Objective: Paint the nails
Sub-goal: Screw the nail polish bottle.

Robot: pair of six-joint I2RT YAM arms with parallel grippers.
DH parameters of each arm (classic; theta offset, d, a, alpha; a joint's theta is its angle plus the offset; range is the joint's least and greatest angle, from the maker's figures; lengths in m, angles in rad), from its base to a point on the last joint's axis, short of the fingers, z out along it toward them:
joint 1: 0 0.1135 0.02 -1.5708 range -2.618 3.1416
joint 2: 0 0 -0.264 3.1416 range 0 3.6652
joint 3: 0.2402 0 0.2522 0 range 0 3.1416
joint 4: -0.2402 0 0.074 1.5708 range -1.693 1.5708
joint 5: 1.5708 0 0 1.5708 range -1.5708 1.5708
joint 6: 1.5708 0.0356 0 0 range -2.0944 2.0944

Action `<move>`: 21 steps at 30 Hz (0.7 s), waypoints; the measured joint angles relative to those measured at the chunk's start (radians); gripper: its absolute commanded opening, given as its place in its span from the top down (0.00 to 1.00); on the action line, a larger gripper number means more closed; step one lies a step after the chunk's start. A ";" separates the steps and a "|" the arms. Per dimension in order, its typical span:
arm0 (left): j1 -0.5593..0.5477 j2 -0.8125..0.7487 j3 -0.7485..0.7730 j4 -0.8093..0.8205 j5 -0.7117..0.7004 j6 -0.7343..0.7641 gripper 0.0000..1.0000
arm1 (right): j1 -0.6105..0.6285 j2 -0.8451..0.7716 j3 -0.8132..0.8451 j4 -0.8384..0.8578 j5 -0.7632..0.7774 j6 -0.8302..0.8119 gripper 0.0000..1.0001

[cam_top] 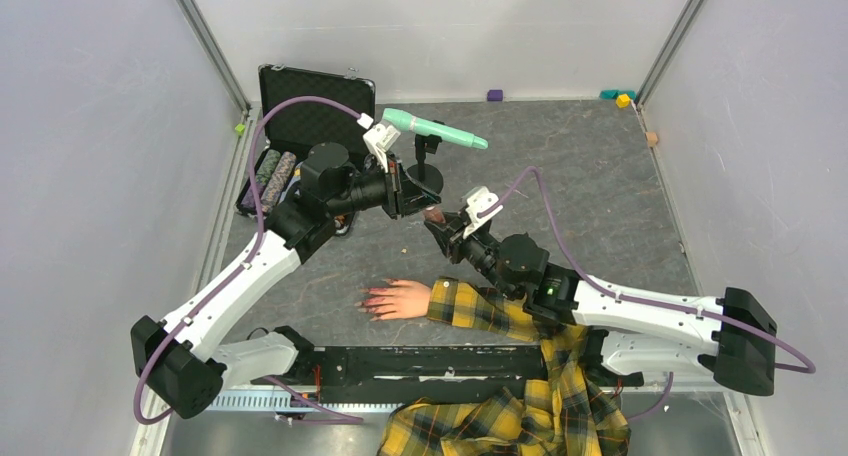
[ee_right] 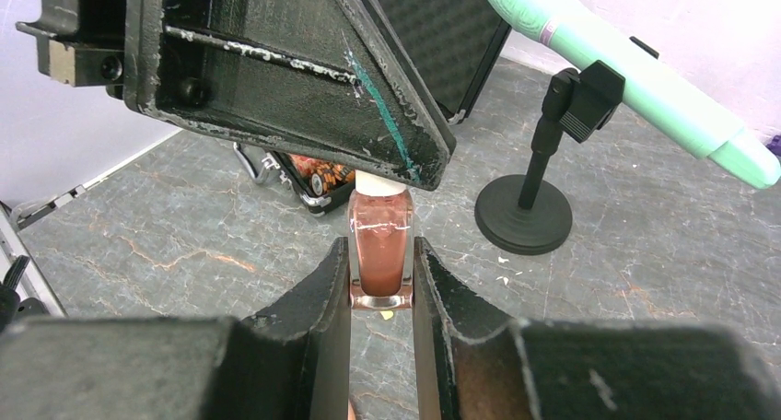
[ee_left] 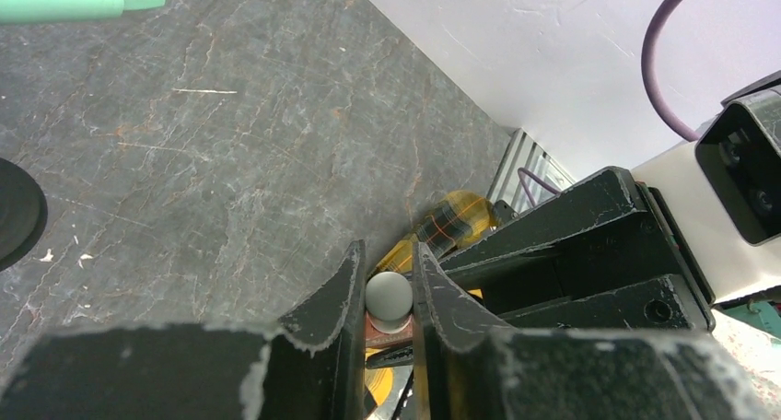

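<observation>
Nails (cam_top: pixel 368 301), glossy red on the pale peach mannequin hand (cam_top: pixel 400 298), lie from above well apart from both grippers.

Left wrist: the left gripper (ee_left: pixel 387 257) pinches a round white cap (ee_left: pixel 389 296).

Right wrist: the right gripper (ee_right: pixel 380 259) clamps the small brownish-pink glass polish bottle (ee_right: pixel 380 231). Uncapping is in hand, and I judge the next move calls for a twist, then a straight lift.

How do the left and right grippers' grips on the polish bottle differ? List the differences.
The left gripper pinches the white cap; the right gripper clamps the pinkish glass body. The left gripper faces the cap end, the right gripper the base end. Both are shut on one polish bottle.
</observation>
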 measured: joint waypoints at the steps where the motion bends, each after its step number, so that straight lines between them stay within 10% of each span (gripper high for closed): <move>1: 0.000 0.000 0.001 0.000 0.003 0.000 0.98 | 0.001 -0.002 0.000 0.000 0.000 0.000 1.00; 11: -0.015 -0.001 0.023 0.021 0.094 0.024 0.98 | -0.016 -0.093 -0.044 0.012 -0.095 0.000 1.00; 21: -0.033 -0.044 0.024 0.058 0.225 0.082 0.98 | -0.161 -0.170 -0.140 0.170 -0.506 0.137 1.00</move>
